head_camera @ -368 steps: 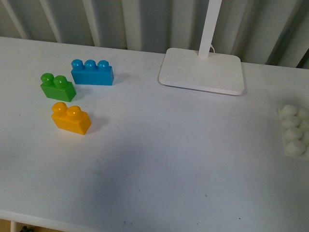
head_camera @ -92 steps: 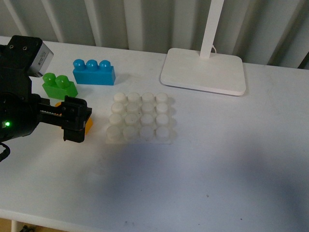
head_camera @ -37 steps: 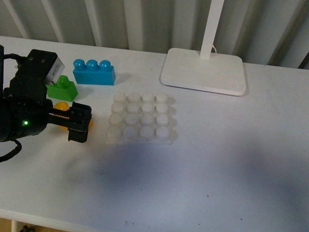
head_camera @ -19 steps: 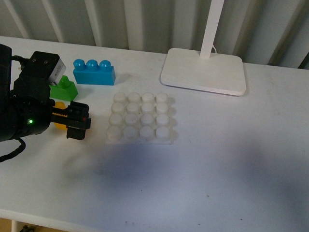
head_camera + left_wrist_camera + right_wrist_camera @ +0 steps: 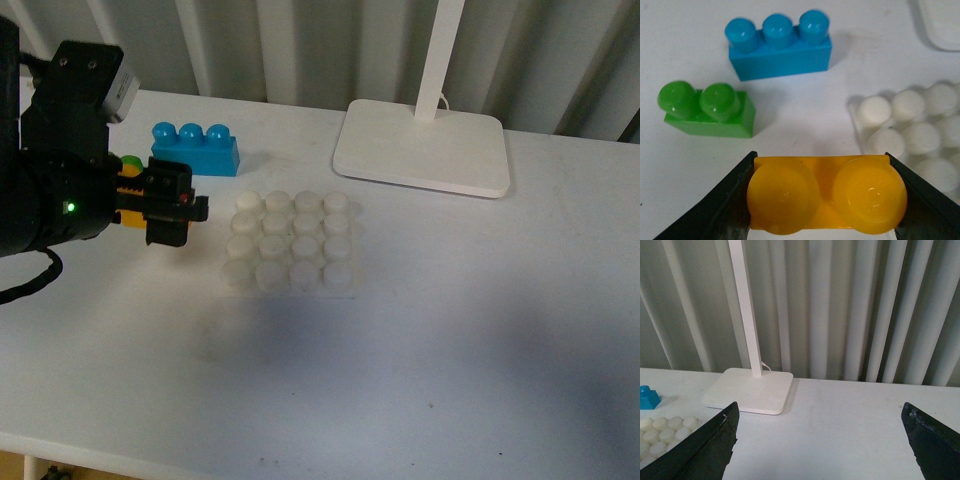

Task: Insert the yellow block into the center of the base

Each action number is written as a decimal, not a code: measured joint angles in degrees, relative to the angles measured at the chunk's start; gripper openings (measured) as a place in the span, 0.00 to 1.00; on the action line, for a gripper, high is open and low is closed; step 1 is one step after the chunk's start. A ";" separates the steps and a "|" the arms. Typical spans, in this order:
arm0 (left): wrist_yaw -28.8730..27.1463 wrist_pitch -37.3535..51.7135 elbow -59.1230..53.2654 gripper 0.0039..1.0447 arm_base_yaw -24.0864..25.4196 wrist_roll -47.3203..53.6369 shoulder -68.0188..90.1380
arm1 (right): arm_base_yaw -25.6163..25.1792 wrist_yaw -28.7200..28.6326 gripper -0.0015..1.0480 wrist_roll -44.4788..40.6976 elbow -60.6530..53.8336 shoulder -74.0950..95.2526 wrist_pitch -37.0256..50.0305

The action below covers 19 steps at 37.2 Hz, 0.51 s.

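Observation:
My left gripper is shut on the yellow block, which sits studs-up between the two black fingers. In the front view only a sliver of the yellow block shows beside the arm, lifted off the table and left of the base. The base is a white square plate with a 4x4 grid of studs, and its near corner appears in the left wrist view. My right gripper is open above bare table, out of the front view.
A blue three-stud brick lies behind the gripper, and a green brick sits beside it, mostly hidden by the arm in the front view. A white lamp foot with its pole stands at the back right of the base.
The left gripper has risen and shifted right and back with the yellow block, which has left the table. The base and the other bricks have not moved.

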 joint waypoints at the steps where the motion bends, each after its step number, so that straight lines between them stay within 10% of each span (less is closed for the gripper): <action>1: -0.46 -0.26 -0.02 0.63 -0.66 -0.55 -0.66 | 0.00 0.00 0.91 0.00 0.00 0.00 0.00; 19: -7.58 -4.04 4.33 0.63 -13.66 -7.63 0.87 | 0.00 0.00 0.91 0.00 0.00 0.00 0.00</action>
